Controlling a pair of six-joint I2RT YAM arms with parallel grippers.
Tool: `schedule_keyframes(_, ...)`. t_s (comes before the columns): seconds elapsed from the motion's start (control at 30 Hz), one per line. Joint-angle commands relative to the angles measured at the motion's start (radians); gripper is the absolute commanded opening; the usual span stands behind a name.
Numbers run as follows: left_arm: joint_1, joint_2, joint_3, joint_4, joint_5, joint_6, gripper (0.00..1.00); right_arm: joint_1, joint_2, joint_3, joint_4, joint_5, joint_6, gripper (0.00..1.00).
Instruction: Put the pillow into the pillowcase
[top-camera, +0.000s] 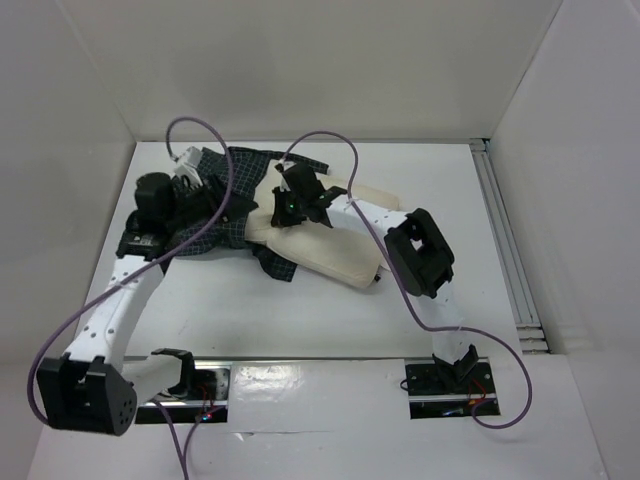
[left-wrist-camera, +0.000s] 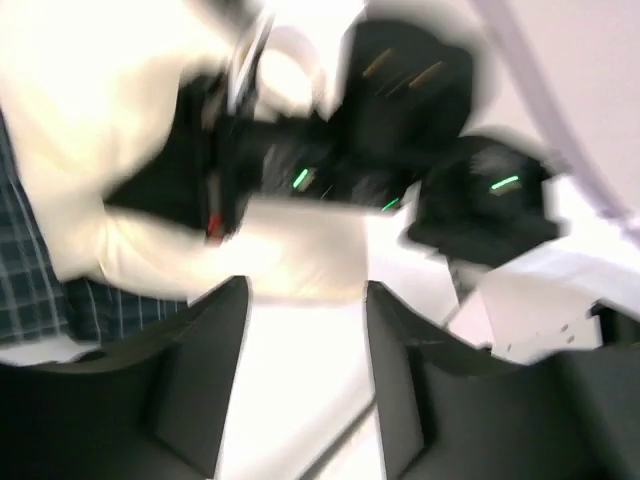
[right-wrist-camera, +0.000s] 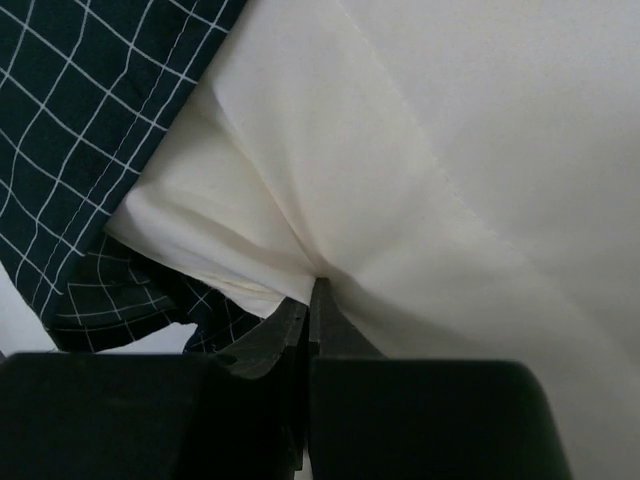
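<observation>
Clamped shut on pillow (top-camera: 335, 250) at its upper-left end: right gripper (right-wrist-camera: 312, 290). Long axis toward lower right. Just upper left, pillowcase (top-camera: 258, 163), nearer left gripper (left-wrist-camera: 305, 300), jaws apart, empty.

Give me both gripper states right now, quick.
Left gripper: open, nothing between its fingers.
Right gripper: closed, pinching a fold of the pillow.
</observation>
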Motion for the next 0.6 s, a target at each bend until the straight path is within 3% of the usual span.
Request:
schedule_keyframes(0.0,0.03,-0.056,0.127,-0.187,-0.041,0.14,0.59,-0.019,-0.031,-0.036,0.034,0.047,0.006,0.0)
schedule_keyframes(0.03,0.041,-0.056,0.149,-0.187,-0.066,0.154,0.39,-0.019,-0.041,-0.036,0.034,0.047,0.006,0.0)
schedule_keyframes(0.07,0.041,-0.037,0.172,-0.24,-0.108,0.163,0.26,-0.019,-0.042,-0.036,0.043,0.047,0.015,0.0)
schedule_keyframes(0.1,0.041,0.01,0.225,-0.275,-0.211,0.192,0.2,-0.019,-0.042,-0.036,0.043,0.038,0.015,0.0)
schedule_keyframes(0.2,-0.016,0.111,0.343,-0.428,-0.386,0.269,0.47,-0.01,-0.051,-0.036,0.034,0.029,0.015,0.0)
schedule_keyframes(0.27,-0.092,0.176,0.381,-0.475,-0.542,0.283,0.63,-0.01,-0.051,-0.036,0.019,0.009,0.015,0.11)
schedule_keyframes(0.33,-0.134,0.185,0.39,-0.486,-0.654,0.297,0.65,-0.01,-0.06,-0.036,0.009,0.009,0.015,0.34)
schedule_keyframes(0.37,-0.158,0.199,0.39,-0.503,-0.682,0.297,0.66,-0.01,-0.089,-0.036,-0.007,0.009,0.004,0.54)
schedule_keyframes(0.47,-0.178,0.224,0.399,-0.534,-0.748,0.297,0.66,-0.01,-0.216,-0.122,0.002,0.055,-0.005,0.65)
schedule_keyframes(0.57,-0.179,0.245,0.399,-0.534,-0.775,0.297,0.65,-0.01,-0.386,-0.225,0.002,0.156,-0.026,0.7)
